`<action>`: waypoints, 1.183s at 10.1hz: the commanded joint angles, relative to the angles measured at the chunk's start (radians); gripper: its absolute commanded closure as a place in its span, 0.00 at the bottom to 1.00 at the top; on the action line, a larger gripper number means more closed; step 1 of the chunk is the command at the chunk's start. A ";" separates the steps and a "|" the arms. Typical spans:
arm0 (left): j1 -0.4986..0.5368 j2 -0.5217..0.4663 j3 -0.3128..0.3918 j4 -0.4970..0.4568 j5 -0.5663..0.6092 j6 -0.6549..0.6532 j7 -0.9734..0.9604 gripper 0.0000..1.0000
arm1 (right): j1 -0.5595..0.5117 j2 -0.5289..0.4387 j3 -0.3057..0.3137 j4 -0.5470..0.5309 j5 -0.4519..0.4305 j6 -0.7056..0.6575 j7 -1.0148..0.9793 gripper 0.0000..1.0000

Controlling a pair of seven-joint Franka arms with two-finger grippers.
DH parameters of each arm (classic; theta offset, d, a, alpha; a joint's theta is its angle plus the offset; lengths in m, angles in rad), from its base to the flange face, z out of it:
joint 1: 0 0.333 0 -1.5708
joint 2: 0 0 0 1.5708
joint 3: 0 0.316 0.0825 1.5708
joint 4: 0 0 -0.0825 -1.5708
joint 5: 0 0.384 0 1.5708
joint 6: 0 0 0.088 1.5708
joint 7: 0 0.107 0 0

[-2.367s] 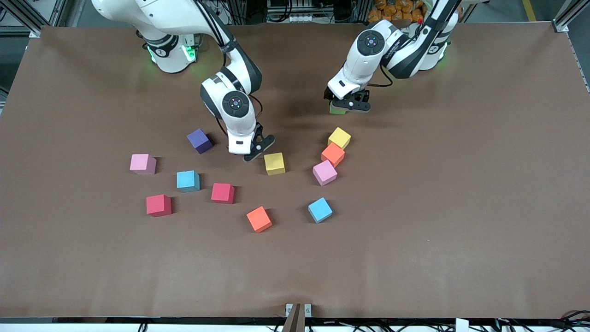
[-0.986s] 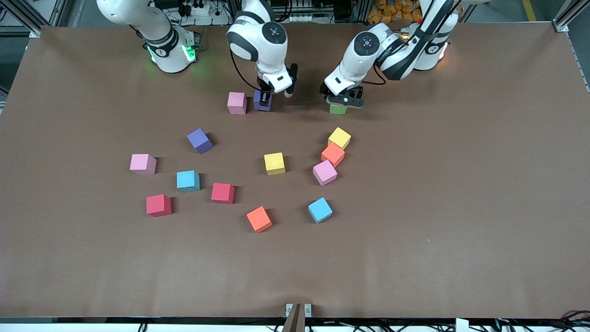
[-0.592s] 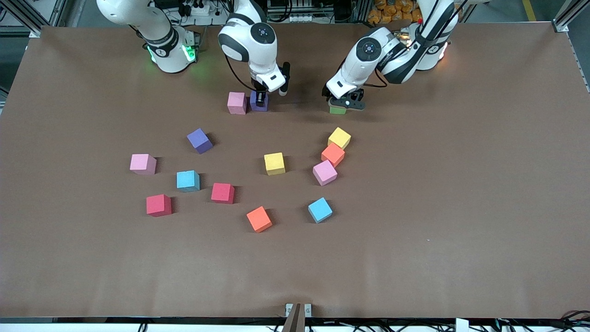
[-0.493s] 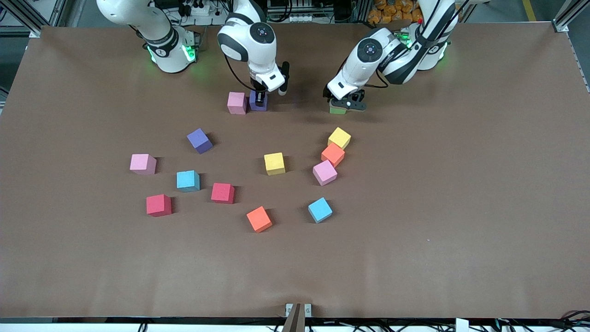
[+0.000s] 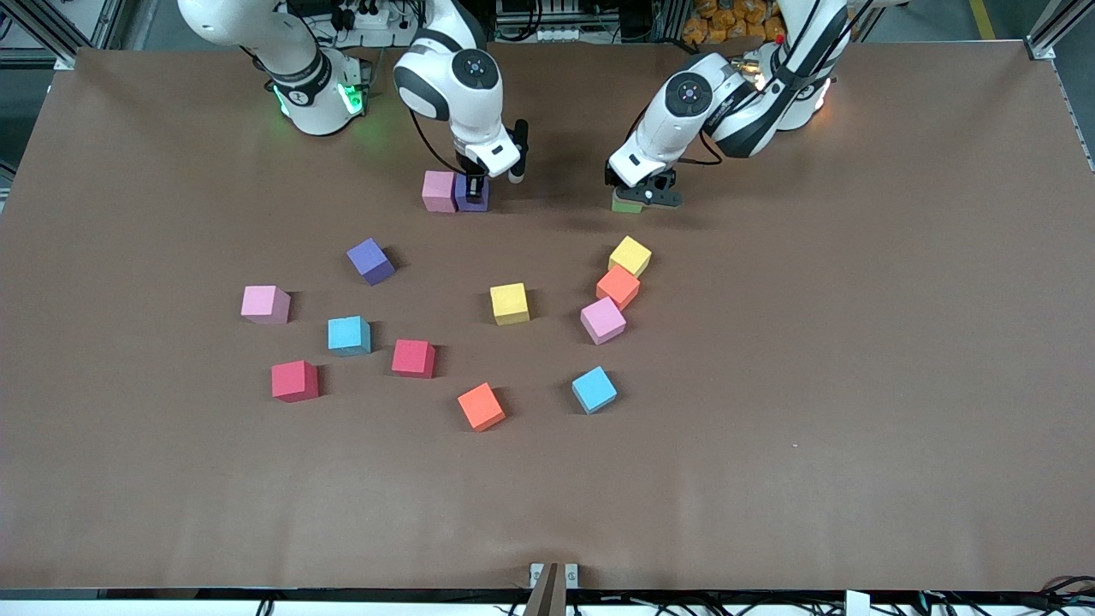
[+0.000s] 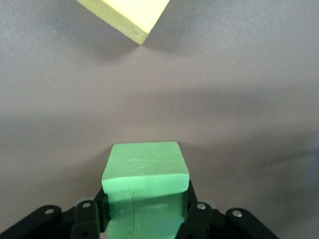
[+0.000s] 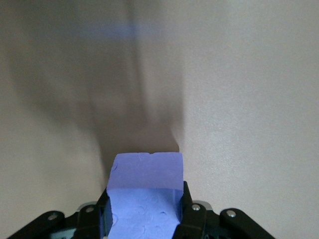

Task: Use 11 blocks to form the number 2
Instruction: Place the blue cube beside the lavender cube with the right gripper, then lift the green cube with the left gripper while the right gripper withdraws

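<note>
My right gripper is shut on a purple block, which sits against a pink block near the robots' bases. In the right wrist view the purple block fills the gap between the fingers. My left gripper is shut on a green block that rests on the table; the left wrist view shows the green block pinched on both sides, with a yellow block just ahead. No number 2 shows on the table.
Loose blocks lie mid-table: yellow, orange, pink, yellow, light blue, orange, red, red, light blue, pink, purple.
The right gripper has slid its purple block toward the pink block until the two touch. The left gripper's fingers have shut on the green block.
</note>
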 commanded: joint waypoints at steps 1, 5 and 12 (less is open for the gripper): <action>0.029 -0.031 -0.002 0.127 0.024 -0.205 0.001 0.91 | -0.027 -0.036 0.006 -0.031 -0.016 0.008 -0.026 1.00; 0.093 -0.031 -0.001 0.366 0.024 -0.486 0.043 0.91 | -0.029 -0.028 0.006 -0.031 -0.016 0.009 -0.026 1.00; 0.230 0.056 0.004 0.608 0.136 -0.599 0.124 0.91 | -0.018 -0.027 0.007 -0.031 -0.016 -0.006 -0.014 0.72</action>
